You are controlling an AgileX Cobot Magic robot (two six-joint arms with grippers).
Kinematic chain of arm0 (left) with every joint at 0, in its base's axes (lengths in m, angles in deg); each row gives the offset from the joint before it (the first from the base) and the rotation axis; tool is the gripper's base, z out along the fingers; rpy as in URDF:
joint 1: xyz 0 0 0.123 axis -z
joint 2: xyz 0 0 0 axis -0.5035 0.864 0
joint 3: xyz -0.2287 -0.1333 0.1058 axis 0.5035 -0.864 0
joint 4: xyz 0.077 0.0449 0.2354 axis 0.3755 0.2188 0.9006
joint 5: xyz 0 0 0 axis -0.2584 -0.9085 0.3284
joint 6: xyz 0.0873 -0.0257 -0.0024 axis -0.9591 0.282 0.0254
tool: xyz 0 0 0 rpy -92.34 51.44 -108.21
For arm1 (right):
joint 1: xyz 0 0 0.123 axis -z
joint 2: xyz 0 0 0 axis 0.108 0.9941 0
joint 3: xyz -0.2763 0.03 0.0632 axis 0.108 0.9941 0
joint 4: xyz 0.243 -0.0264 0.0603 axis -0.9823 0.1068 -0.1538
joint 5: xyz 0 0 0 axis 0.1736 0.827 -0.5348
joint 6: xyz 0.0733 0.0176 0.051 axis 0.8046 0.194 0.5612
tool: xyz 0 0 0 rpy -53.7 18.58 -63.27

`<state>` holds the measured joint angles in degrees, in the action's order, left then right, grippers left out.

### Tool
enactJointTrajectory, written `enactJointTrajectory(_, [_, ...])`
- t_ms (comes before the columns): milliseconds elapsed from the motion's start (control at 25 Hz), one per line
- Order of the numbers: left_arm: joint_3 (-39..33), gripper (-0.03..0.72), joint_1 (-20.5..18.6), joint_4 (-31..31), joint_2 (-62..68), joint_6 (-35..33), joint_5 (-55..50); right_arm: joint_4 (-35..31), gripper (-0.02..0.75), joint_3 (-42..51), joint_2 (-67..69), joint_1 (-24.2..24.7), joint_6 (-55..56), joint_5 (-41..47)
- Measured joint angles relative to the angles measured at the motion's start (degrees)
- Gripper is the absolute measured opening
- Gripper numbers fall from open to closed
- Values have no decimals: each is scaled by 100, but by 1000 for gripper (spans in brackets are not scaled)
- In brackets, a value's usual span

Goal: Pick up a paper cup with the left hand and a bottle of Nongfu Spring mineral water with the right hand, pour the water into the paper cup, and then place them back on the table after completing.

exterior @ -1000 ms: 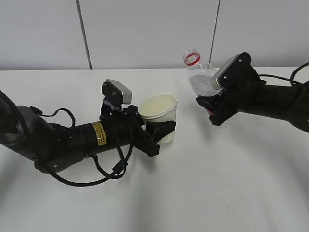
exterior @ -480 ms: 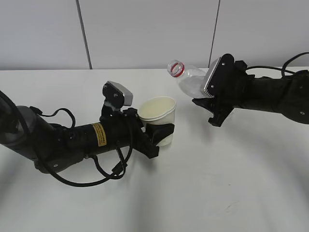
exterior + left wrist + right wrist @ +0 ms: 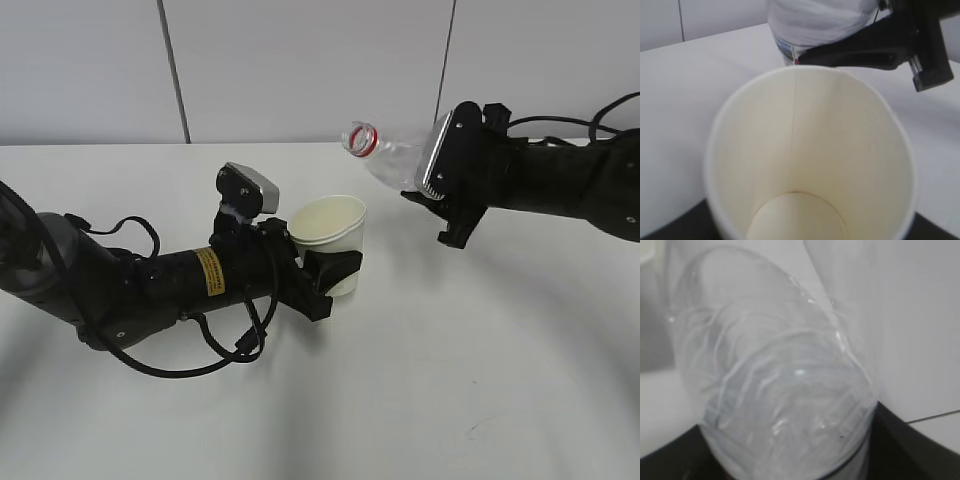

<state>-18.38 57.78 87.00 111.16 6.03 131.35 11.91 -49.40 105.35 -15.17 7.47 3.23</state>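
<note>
My left gripper [image 3: 335, 268] is shut on a cream paper cup [image 3: 332, 228], held upright just above the white table [image 3: 460, 380]. In the left wrist view the paper cup [image 3: 805, 160] fills the frame and its bottom looks dry. The right gripper [image 3: 432, 198] is shut on the clear bottle [image 3: 392, 160], which is tilted with its open, red-ringed mouth [image 3: 361, 140] pointing left, above the cup's right rim. No stream of water shows. The bottle [image 3: 815, 25] hangs just behind the cup's far rim. Seen from the right wrist, the bottle [image 3: 780, 380] covers nearly everything.
A pale panelled wall [image 3: 300, 70] runs along the table's far edge. Loose black cables [image 3: 240, 345] hang from the left arm onto the tabletop. Nothing else stands on the table in view.
The right gripper has swung the bottle from nearly upright to tilted left, carrying its mouth left and a little up toward the cup. The left arm and cup have barely shifted.
</note>
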Motion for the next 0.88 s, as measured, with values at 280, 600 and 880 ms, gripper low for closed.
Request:
enactJointTrajectory(280, [0,378,0,6,0,0,-15,0,455,-87,-159,0,-391,71])
enactJointTrajectory(600, [0,378,0,25,0,3,-30,-114,454,-211,-172,0,-875,397])
enactJointTrajectory(880, [0,378,0,37,0,3,-36,-140,454,-214,-172,0,-1355,568])
